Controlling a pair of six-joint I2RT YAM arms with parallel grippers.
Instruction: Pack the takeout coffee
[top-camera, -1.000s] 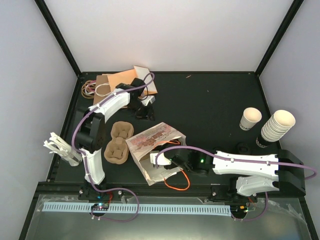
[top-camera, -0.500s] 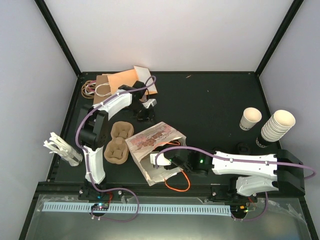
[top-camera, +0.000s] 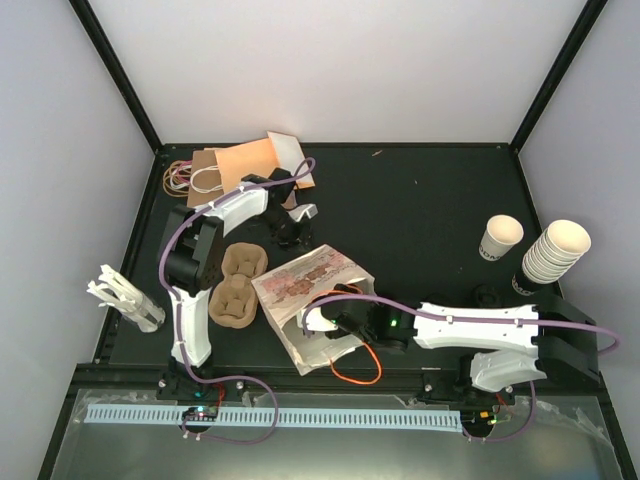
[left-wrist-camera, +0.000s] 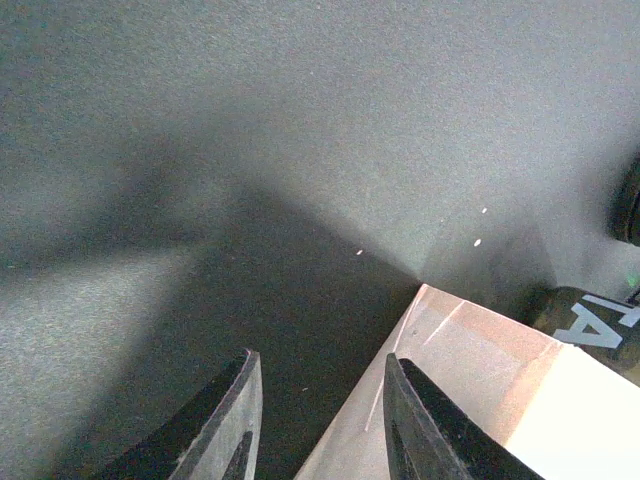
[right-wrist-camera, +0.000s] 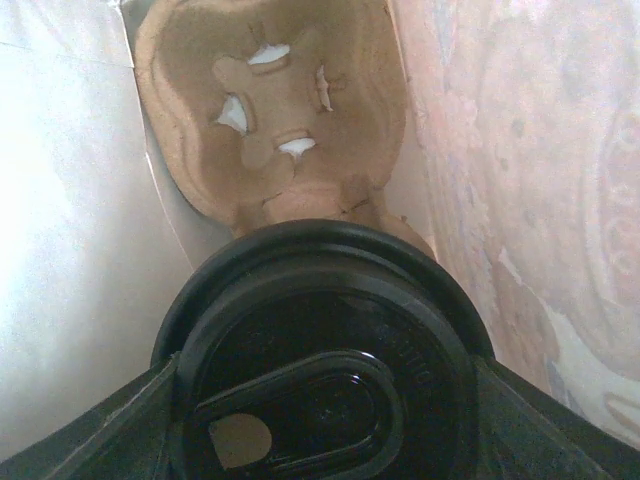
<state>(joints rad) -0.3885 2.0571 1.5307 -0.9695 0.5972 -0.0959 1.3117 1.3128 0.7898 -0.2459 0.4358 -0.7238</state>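
- Gripping the black-lidded coffee (right-wrist-camera: 320, 330) with my right claw (top-camera: 330, 322): the fingers are closed on either side of the cup. From the wrist I see only the top of the lid, so I cannot tell how the cup is tilted.
- Reaching that far puts the coffee inside the mouth of the bag (top-camera: 300, 275), which lies on the tabletop (top-camera: 420, 200). Paper walls show on both sides of the lid.
- Sitting deeper in the bag, just beyond the lid, is a carrier (right-wrist-camera: 270, 110) with its cutouts facing me. I judge the coffee is meant to go in there, which is why I hold it by the sides and leave the base free to drop into a well.
- Hovering at the bag's far side is my left claw (left-wrist-camera: 320, 400). Its fingers are apart and the paper's edge runs into the gap, but nothing is pinched yet. I judge it is placed there to catch that edge and brace the bag against my push.
- Lying left of the bag is a spare two-well carrier. A bare cup (top-camera: 500, 238) and a stack (top-camera: 555, 250) of cups stand well apart on the right, out of my way.
- Sliding is the risk I see: the bag is light, so an unbraced push could shove it along and leave the cup unseated.
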